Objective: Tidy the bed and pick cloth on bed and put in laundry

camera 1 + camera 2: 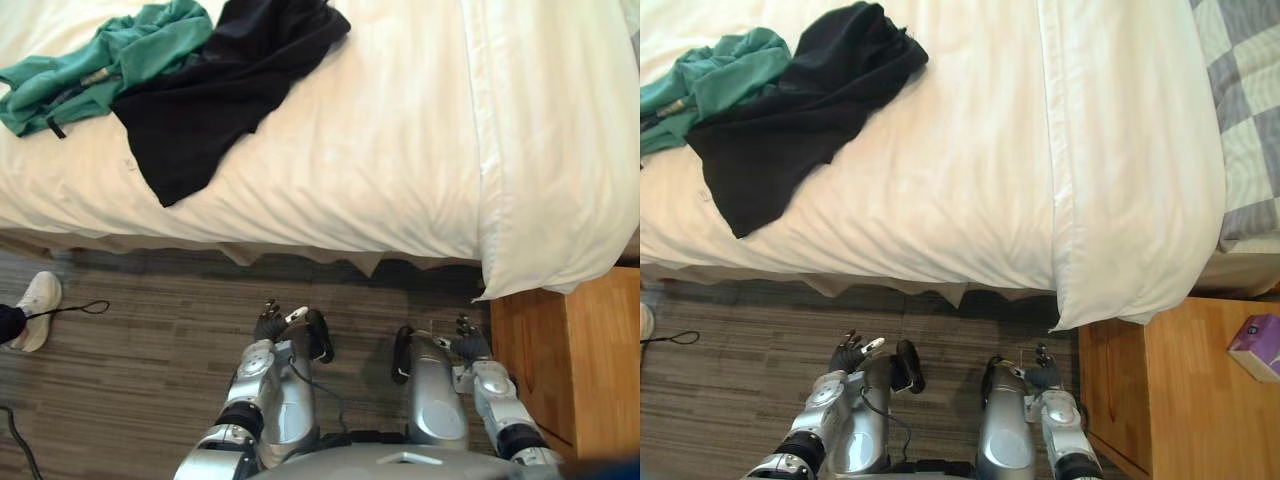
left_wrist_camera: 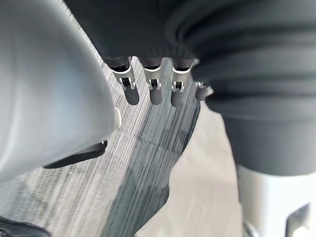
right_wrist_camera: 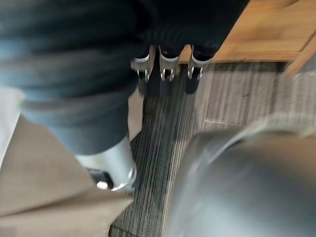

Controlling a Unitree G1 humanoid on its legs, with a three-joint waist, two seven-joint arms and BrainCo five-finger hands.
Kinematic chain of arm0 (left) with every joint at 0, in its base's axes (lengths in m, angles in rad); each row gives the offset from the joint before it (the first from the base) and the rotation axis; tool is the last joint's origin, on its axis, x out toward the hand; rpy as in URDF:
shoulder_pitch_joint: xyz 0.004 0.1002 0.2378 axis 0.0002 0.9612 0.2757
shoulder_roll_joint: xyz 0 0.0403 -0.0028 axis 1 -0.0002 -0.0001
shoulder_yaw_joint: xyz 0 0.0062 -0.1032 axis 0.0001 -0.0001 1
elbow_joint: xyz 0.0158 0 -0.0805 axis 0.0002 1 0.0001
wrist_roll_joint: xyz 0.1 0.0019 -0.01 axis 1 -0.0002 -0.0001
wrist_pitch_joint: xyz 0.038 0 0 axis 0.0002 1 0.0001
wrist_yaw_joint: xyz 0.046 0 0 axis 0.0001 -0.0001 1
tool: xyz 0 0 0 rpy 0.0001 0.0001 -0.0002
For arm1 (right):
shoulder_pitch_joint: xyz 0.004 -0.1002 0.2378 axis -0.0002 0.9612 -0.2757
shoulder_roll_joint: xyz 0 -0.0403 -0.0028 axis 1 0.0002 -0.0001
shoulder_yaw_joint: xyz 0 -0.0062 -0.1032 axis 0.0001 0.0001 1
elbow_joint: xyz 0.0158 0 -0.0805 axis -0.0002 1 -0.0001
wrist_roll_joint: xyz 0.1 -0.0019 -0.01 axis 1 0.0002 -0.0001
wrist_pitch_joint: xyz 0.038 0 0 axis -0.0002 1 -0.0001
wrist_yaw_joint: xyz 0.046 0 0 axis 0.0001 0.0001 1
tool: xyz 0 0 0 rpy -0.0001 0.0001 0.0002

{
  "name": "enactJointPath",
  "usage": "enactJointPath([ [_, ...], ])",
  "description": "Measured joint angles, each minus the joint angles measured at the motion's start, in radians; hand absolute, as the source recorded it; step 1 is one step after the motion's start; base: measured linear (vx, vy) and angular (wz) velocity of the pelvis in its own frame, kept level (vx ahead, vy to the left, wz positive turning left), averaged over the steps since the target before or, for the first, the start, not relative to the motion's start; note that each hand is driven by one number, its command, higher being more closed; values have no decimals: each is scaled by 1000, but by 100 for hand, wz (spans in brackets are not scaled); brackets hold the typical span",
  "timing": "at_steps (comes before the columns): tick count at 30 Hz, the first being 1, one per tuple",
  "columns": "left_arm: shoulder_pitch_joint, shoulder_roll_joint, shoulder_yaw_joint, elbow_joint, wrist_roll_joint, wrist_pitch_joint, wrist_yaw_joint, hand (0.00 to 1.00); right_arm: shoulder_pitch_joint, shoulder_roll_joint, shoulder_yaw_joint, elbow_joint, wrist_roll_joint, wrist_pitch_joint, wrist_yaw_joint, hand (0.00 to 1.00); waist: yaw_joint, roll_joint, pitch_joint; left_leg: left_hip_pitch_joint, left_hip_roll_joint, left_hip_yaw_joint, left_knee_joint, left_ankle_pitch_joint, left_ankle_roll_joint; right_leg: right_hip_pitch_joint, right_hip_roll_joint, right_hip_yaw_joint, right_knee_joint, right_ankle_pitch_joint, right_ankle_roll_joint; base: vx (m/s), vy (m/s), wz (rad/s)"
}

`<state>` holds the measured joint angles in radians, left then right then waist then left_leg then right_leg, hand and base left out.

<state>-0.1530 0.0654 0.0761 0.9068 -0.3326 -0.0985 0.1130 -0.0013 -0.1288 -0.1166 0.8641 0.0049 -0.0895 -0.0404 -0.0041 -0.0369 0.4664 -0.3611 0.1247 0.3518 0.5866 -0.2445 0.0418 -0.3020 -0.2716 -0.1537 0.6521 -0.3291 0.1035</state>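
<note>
A wide bed (image 1: 400, 150) with a white cover spans the scene, its near edge running across above a dark striped floor (image 1: 150, 350). At the bed's right end, a smooth white band of bedding (image 1: 1130, 150) hangs over the near edge. Beyond it lies a grey-and-white checked cover (image 1: 1240, 100).

A black cloth (image 1: 220, 80) sprawls on the bed's left part, one tip pointing toward the near edge. A green cloth (image 1: 100, 65) lies crumpled by the left edge, touching the black one.

A wooden nightstand (image 1: 1180, 380) stands by the bed's near right corner, with a small purple box (image 1: 1257, 345) on it.

The left hand (image 1: 275, 322) and right hand (image 1: 468, 345) hang low above the floor, well apart from the cloths. Both sets of fingers (image 2: 153, 89) (image 3: 165, 74) are relaxed and hold nothing.

A person's white shoe (image 1: 38, 305) rests on the floor at the left.
</note>
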Motion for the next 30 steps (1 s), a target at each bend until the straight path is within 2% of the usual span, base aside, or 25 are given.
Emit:
enactJointPath([
  [1,5,1,6,0,0,1,-1,0,5,-1,-2,5,1,1,1,0,0,-3,-5,5,-10,2,-16,9,-1,1,-3,5,-8,2,1,44,32,7],
  [2,39,2,19,-1,-11,2,-3,0,19,3,-17,20,-5,1,3,0,0,-4,-36,14,-18,16,-63,31,-3,2,-3,9,-48,17,-4,59,14,-14],
  [4,85,3,51,1,-21,1,-1,0,42,11,-32,48,-25,-5,14,0,17,-9,-77,23,-13,46,-88,29,-35,3,-1,34,-97,48,-7,56,21,-40],
  [5,95,10,82,-1,-19,-1,2,0,44,24,-55,75,-30,-18,14,0,26,-11,-83,10,52,76,30,-47,3,14,2,32,-119,72,0,53,47,-44],
  [6,103,15,90,1,-16,-1,3,0,45,27,-66,80,-30,-23,13,0,25,1,-91,2,94,74,102,-64,7,23,3,34,-121,73,3,70,75,-36],
  [7,112,24,83,15,7,-2,4,0,60,32,-74,86,-26,-35,7,0,18,1,-103,4,175,59,165,-75,-23,39,2,30,-131,73,14,95,146,-5],
  [8,111,18,73,22,17,-5,4,0,82,30,-75,86,-26,-44,1,0,14,15,-122,20,222,40,142,-62,-75,44,-8,31,-127,68,37,79,189,9],
  [9,110,14,60,24,24,-6,4,0,87,30,-81,86,-26,-50,-3,0,10,22,-126,31,232,26,113,-46,-106,48,-18,29,-121,64,52,87,330,31],
  [10,102,17,19,28,33,-5,1,0,84,37,-101,92,-26,-52,-7,0,0,18,-124,44,218,13,86,-61,-160,51,-60,29,-102,59,75,74,425,45],
  [11,83,34,-2,29,41,-3,-1,0,78,50,-130,109,-25,-55,-11,0,2,-3,-115,51,171,19,99,-79,-138,67,-103,34,-106,79,76,74,420,44],
  [12,82,39,-2,32,49,-2,0,0,75,53,-142,117,-21,-58,-10,0,4,-7,-113,54,158,19,101,-89,-124,72,-113,34,-112,106,52,58,477,22],
  [13,90,47,2,43,55,5,0,0,70,50,-146,142,-4,-62,-3,0,18,-6,-116,79,140,25,81,-92,-113,75,-112,30,-112,189,-43,47,371,4],
  [14,101,55,1,44,63,13,-4,0,64,50,-143,155,-1,-64,-1,0,20,-6,-116,98,129,24,57,-86,-104,73,-107,30,-114,201,-51,60,424,5],
  [15,125,76,4,48,69,30,-18,0,58,50,-122,171,1,-68,9,0,15,-11,-123,124,112,21,6,-75,-86,84,-81,30,-119,177,-17,91,260,29],
  [16,147,102,4,62,68,51,-39,0,54,53,-97,187,4,-73,31,0,3,-29,-134,164,81,18,-83,-43,-69,99,-30,27,-121,150,5,134,229,54],
  [17,155,113,4,68,76,70,-56,0,54,58,-78,199,22,-76,43,0,-1,-41,-149,204,43,13,-182,-6,-52,104,27,15,-122,123,7,131,133,56],
  [18,156,113,4,69,82,77,-66,0,54,60,-70,202,32,-76,45,0,-3,-41,-155,221,26,8,-228,13,-46,103,57,4,-130,109,9,136,95,54],
  [20,168,94,2,78,85,113,-74,0,52,56,-58,205,51,-71,42,0,-8,-37,-176,276,-32,1,-375,84,-40,109,185,-20,-270,112,-2,149,70,41],
  [21,166,94,2,82,85,118,-75,0,51,56,-55,207,51,-71,42,0,-8,-41,-180,287,-50,-1,-397,94,-42,125,203,-21,-336,121,-52,157,45,26],
  [22,157,80,1,98,80,127,-77,0,40,47,-50,219,52,-72,43,0,-17,-24,-183,303,-56,-5,-424,108,-44,162,209,-22,-385,150,-95,189,84,11],
  [23,164,61,-5,99,73,140,-85,0,36,37,-49,233,53,-78,44,0,-20,7,-196,317,-61,9,-456,136,-66,175,214,13,-407,176,-84,227,100,4],
  [24,171,51,-4,104,69,139,-79,0,37,38,-61,233,54,-83,49,0,-30,15,-199,342,-64,17,-468,137,-67,194,214,26,-409,174,-86,209,97,-4],
  [27,172,41,4,114,68,135,-46,0,45,48,-80,230,82,-93,64,0,-33,18,-201,381,-58,44,-453,131,-80,237,215,32,-409,174,-86,112,22,-6],
  [29,172,35,6,114,49,112,-38,0,49,50,-89,223,88,-91,77,0,-32,20,-202,374,-41,65,-367,109,-111,262,210,32,-401,174,-86,90,27,-8],
  [30,173,34,7,113,46,106,-40,0,55,51,-89,214,88,-78,76,0,-32,21,-204,363,-28,80,-311,98,-111,282,203,31,-400,174,-86,37,39,-4],
])
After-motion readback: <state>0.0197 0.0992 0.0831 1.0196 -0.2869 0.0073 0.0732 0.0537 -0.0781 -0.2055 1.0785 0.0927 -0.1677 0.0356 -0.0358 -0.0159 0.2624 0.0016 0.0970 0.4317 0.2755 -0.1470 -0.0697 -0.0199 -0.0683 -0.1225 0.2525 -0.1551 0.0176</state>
